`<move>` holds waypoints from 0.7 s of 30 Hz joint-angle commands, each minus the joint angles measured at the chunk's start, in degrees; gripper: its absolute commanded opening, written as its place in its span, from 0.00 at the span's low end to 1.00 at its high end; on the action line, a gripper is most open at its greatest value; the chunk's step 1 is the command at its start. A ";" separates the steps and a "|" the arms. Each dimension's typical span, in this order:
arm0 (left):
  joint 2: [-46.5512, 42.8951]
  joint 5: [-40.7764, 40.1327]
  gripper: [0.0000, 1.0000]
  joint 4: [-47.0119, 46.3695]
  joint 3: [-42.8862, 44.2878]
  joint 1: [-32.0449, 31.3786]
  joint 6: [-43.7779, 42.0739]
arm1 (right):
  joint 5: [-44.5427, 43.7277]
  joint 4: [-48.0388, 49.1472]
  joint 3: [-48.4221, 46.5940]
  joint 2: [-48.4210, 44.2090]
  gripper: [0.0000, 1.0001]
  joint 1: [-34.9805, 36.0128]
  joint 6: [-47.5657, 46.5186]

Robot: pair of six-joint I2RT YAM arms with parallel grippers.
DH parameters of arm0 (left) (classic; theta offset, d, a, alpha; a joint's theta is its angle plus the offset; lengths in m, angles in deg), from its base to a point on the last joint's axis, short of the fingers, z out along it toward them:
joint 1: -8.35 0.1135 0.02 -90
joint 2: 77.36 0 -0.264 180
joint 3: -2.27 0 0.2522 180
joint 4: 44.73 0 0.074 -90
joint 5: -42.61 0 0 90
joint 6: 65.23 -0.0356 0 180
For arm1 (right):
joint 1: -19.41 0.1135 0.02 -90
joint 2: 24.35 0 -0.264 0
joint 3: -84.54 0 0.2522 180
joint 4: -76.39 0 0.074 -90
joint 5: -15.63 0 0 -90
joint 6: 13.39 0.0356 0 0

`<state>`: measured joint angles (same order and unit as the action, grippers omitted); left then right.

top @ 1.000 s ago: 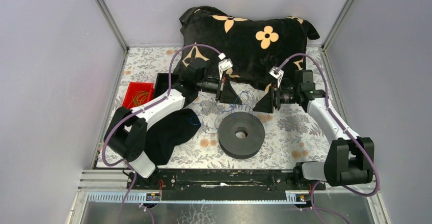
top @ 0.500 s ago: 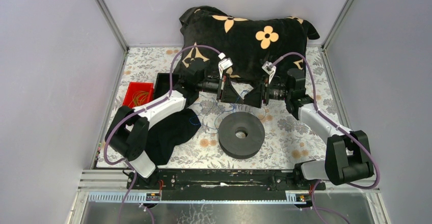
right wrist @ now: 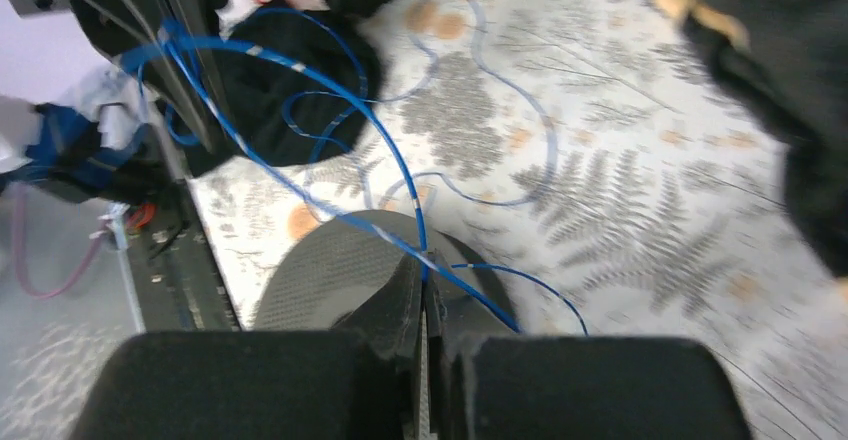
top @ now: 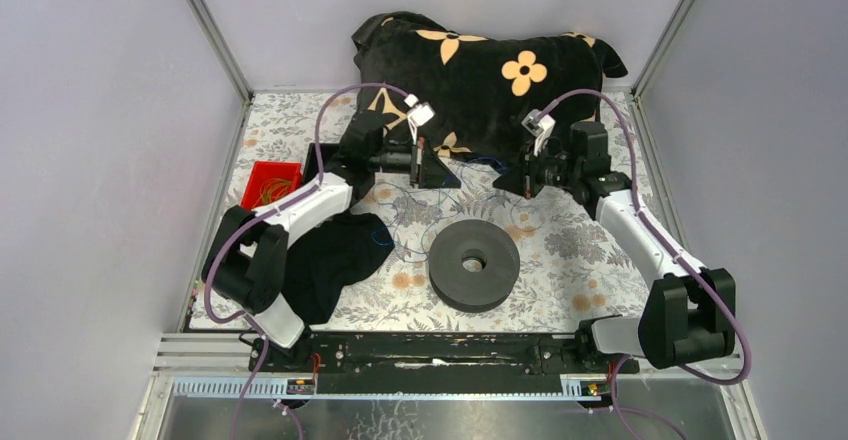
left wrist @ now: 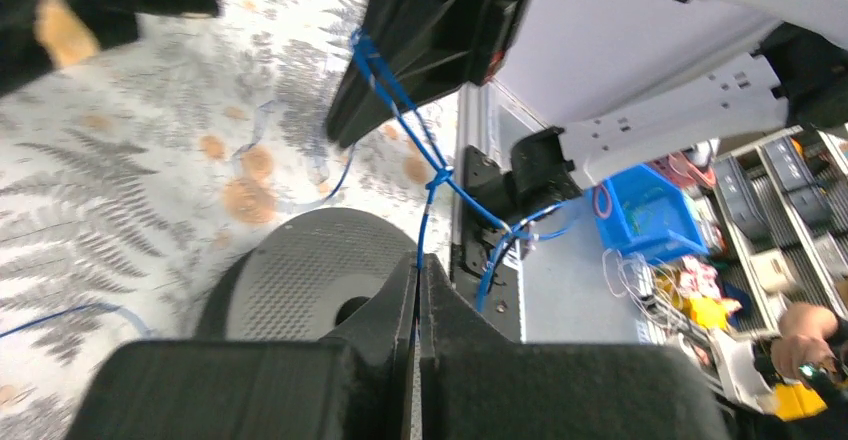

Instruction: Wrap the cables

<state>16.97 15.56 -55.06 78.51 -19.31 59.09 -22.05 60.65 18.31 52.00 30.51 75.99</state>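
aloft before the pillow (top: pixel 480 70), pinching the blue cables (left wrist: pixel 432 175) with left gripper (left wrist: pixel 418 265) and right gripper (right wrist: pixel 425 270), both finger pairs clamped shut on strands; slack looped over floral cloth (top: pixel 560 250) behind the black spool (top: pixel 474 263).

matt black spool (top: pixel 450 256) with a fine grainy face; plush velvety pillow (top: pixel 490 80); thin glossy blue cables (left wrist: pixel 437 175).
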 commanded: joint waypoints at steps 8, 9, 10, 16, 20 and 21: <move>-4.93 -8.42 0.00 16.94 2.17 7.20 -18.23 | -14.76 -24.80 -10.98 -1.53 0.00 -9.92 -14.33; -5.08 -9.26 0.00 18.18 2.42 7.76 -19.22 | -15.15 -25.86 -11.80 -1.03 0.00 -10.84 -14.66; -5.30 -10.05 0.00 19.44 2.70 8.12 -20.48 | -15.21 -26.89 -12.56 -0.43 0.00 -11.87 -15.08; -6.24 -15.69 0.00 27.15 4.96 9.47 -27.84 | -13.08 -32.23 -17.16 3.79 0.00 -17.58 -16.85; -6.66 -18.20 0.00 29.40 5.28 9.90 -30.40 | -8.96 -37.47 -20.12 6.80 0.00 -19.79 -19.00; -6.69 -18.59 0.00 29.99 5.48 9.86 -31.22 | -8.43 -38.20 -20.88 7.39 0.00 -20.11 -19.33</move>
<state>12.09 0.94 -29.36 81.88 -9.89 33.72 -34.29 28.70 1.92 57.62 11.69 59.86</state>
